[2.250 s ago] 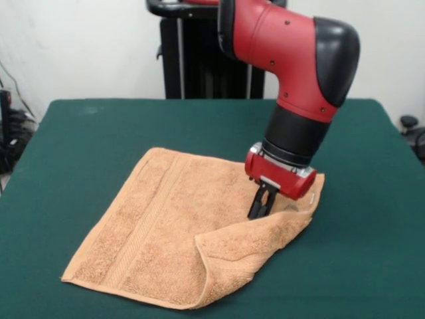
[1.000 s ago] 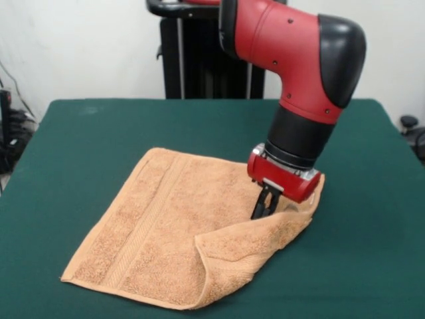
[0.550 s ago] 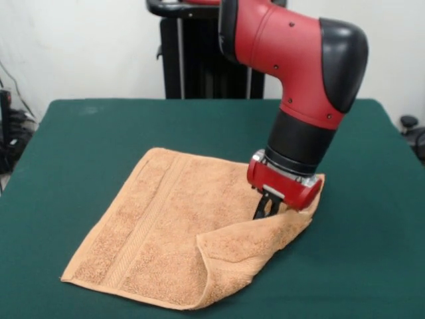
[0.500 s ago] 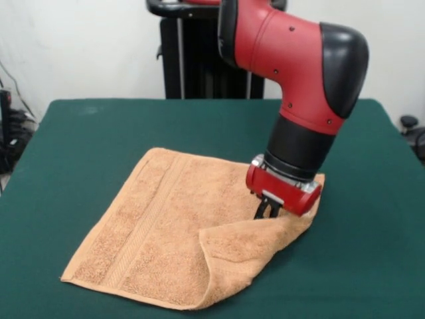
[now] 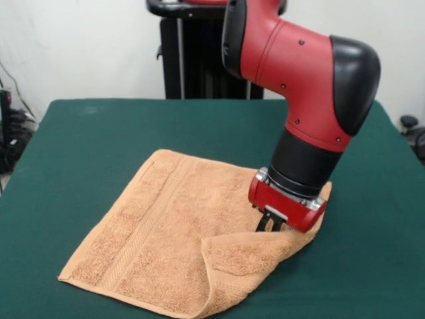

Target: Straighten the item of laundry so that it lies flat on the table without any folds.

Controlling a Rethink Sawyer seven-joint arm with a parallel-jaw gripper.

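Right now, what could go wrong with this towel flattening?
1. The gripper sits low behind the towel's folded-over corner; pulling the wrong way could deepen the fold instead of opening it.
2. The towel lies loose on the table, so a drag may slide the whole cloth, not flatten it.

a white wall (image 5: 80, 46) behind — dark cables (image 5: 12, 126) at one edge, a black knob (image 5: 408, 122) opposite.
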